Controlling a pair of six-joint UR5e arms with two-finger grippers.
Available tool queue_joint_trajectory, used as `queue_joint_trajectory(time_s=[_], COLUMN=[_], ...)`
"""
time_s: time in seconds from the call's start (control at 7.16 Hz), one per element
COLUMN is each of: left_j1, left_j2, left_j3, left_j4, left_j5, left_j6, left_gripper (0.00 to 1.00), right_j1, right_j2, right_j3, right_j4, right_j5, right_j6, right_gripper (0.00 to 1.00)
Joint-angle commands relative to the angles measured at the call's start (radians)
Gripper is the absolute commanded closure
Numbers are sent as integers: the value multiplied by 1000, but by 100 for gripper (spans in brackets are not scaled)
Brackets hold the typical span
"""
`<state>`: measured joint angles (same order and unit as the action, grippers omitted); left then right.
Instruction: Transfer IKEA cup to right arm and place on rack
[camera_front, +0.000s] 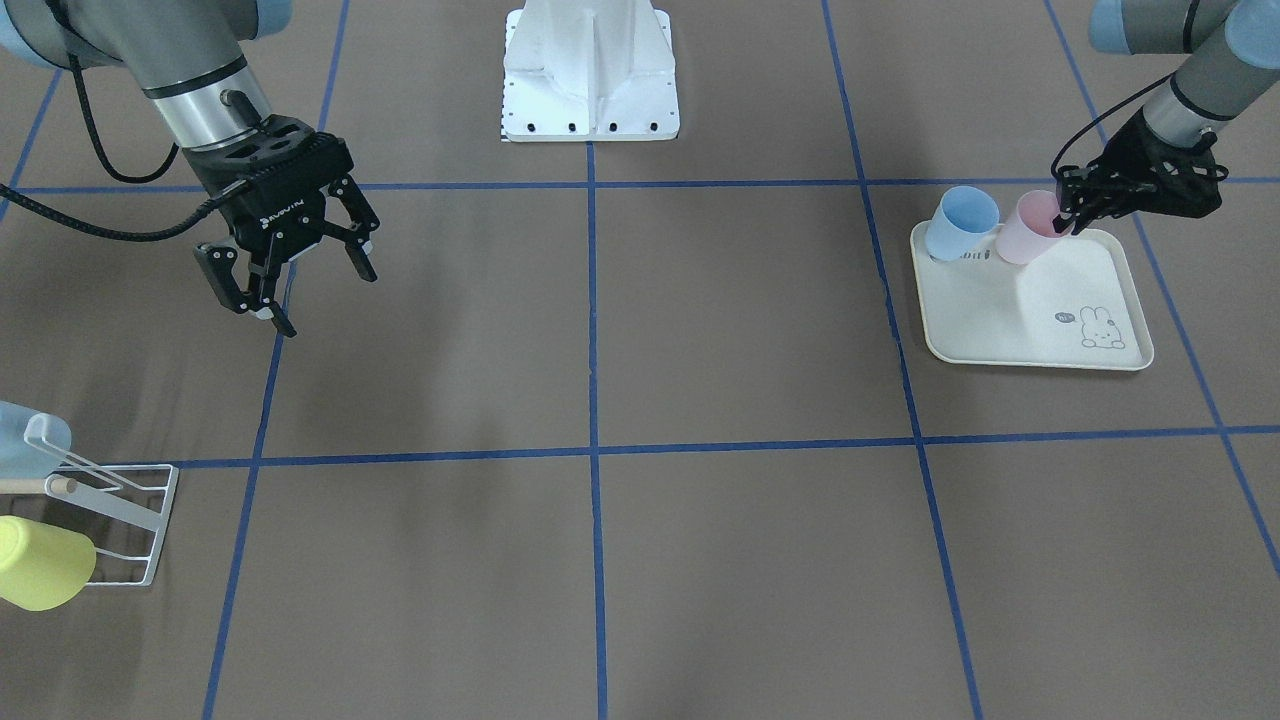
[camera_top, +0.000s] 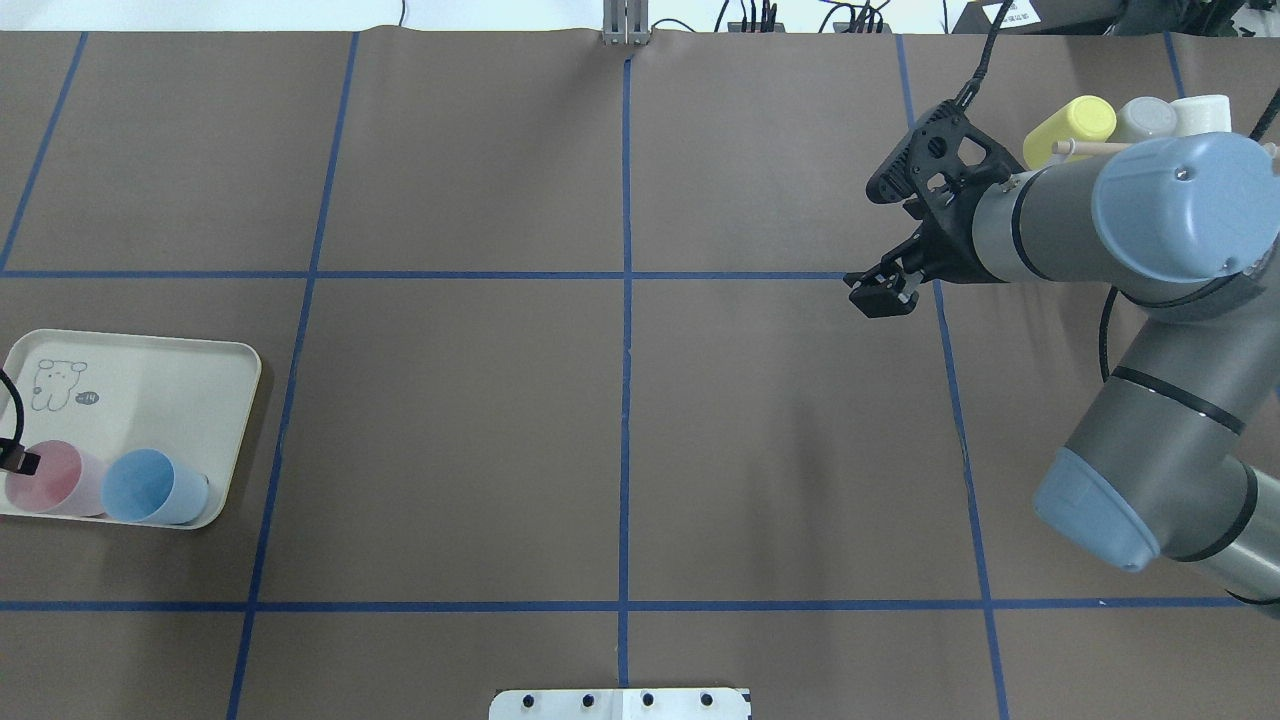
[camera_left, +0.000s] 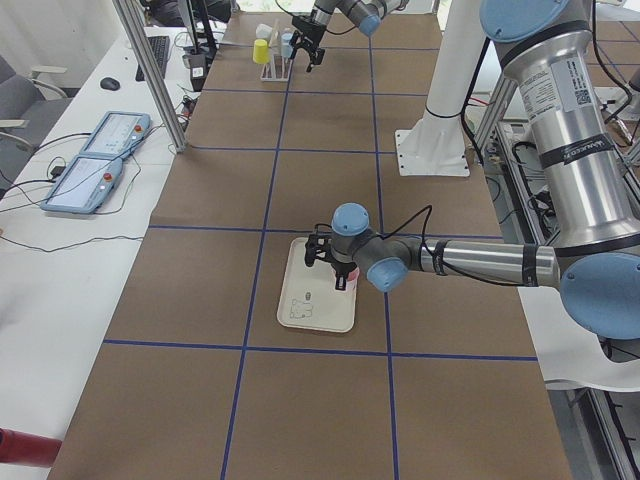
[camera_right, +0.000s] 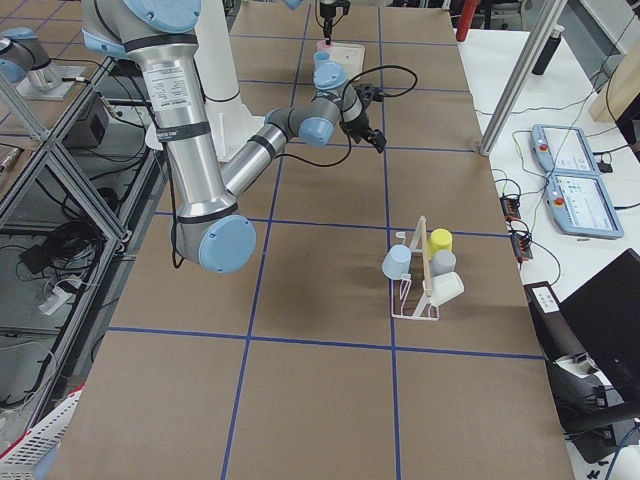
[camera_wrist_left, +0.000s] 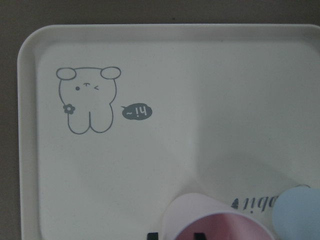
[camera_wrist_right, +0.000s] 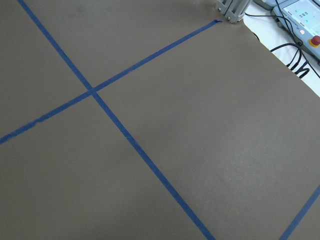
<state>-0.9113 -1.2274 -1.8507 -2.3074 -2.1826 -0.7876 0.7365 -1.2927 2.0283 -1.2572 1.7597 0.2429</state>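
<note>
Left tool (camera_front: 1070, 212) is straddling the rim of the IKEA cup (camera_top: 60, 485) on the tray (camera_top: 160, 400) at 9 o'clock overhead; clamped or not, unclear. Right tool (camera_front: 298, 285) is hovering open, empty, with handover and rack (camera_front: 162, 525) placing pending.

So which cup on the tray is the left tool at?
The pink cup: the left tool is at its rim, while the blue cup beside it stands free.
</note>
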Motion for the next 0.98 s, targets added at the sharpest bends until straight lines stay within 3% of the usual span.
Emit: queue_joint_trajectory(time_s=[0.0, 0.28, 0.56, 0.7, 0.84], left_j1=[-9, -75, -173, -175, -173], left_j2=[-6, -27, -139, -170, -234], left_j3=[4, -5, -27, -25, -25], left_j4=[2, 6, 5, 9, 10], left_j5=[1, -2, -8, -8, -9], left_j6=[7, 13, -5, -12, -145], left_gripper=[100, 100, 100, 100, 100], right_j1=[-9, -15, -29, -35, -42], right_j2=[3, 30, 97, 130, 131], right_j3=[-6, -25, -84, -136, -181], right_j4=[5, 9, 21, 94, 207], right_j5=[3, 1, 0, 0, 0], right_j6=[-1, -2, -1, -1, -1], right_gripper=[0, 0, 0, 0, 0])
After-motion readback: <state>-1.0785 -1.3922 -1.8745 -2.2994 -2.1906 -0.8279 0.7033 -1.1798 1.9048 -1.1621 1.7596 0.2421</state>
